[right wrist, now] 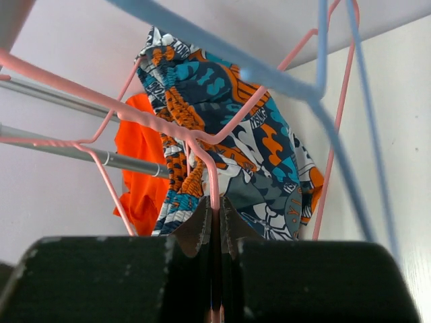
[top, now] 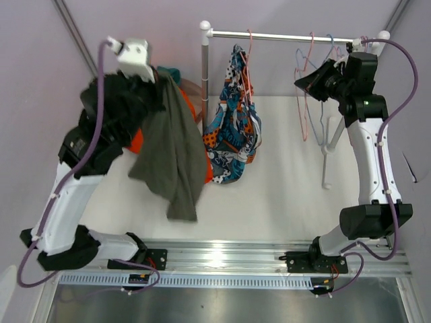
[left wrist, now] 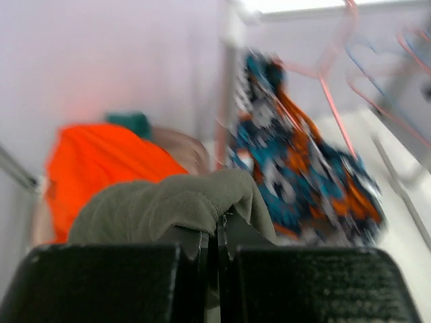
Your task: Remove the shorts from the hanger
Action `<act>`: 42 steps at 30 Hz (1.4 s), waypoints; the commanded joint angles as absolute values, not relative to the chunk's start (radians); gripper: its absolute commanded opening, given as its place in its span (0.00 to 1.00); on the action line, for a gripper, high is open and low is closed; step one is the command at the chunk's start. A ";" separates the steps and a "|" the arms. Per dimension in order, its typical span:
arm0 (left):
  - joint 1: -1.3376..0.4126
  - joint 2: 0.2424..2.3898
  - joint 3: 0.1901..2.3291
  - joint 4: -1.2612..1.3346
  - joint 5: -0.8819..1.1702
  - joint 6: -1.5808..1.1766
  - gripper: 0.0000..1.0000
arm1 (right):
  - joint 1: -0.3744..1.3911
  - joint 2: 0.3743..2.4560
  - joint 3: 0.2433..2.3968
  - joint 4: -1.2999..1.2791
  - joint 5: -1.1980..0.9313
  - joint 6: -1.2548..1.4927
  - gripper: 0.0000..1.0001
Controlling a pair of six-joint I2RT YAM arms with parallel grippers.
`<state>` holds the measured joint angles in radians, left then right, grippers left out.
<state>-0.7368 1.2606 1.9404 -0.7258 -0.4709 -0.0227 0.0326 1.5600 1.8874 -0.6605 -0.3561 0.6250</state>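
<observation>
My left gripper [top: 156, 86] is shut on the olive green shorts [top: 174, 151], which hang down from it at the left; they also show in the left wrist view [left wrist: 168, 202]. The printed shorts [top: 234, 124] hang on a pink hanger [top: 250, 60] on the rail [top: 283, 36]. The bright orange shorts [left wrist: 101, 168] and a bit of dark teal cloth [left wrist: 131, 122] lie behind at the left. My right gripper [top: 303, 82] is shut on a bare pink hanger [right wrist: 214, 176] at the rail's right end. The light blue shorts are out of view.
A grey metal rack post [top: 205, 74] stands at the rail's left end, a white leg [top: 326, 158] at the right. Bare pink and blue hangers [top: 313, 81] hang near my right gripper. Light purple walls close in at left, back and right.
</observation>
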 commanded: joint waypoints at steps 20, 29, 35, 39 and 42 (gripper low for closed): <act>-0.101 1.947 2.263 -0.538 -0.252 -0.158 0.77 | 0.031 1.224 1.649 -0.638 -0.368 0.601 0.99; -0.162 1.556 1.847 -0.487 -0.206 -0.163 0.96 | 0.230 1.345 1.914 -0.595 -0.333 0.598 0.99; -0.199 1.209 1.455 -0.404 -0.068 -0.190 0.97 | 0.340 1.533 2.025 -0.578 -0.261 0.558 0.96; -0.199 1.025 1.223 -0.364 0.020 -0.180 0.98 | 0.370 1.647 2.118 -0.606 -0.218 0.531 0.95; -0.199 0.919 1.104 -0.310 0.032 -0.141 0.99 | 0.391 1.706 2.154 -0.617 -0.183 0.514 0.94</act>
<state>-0.1970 0.9520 1.2152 -0.3840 -0.0433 -0.1650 0.3717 1.6810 2.0796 -0.6075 -0.2409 0.5533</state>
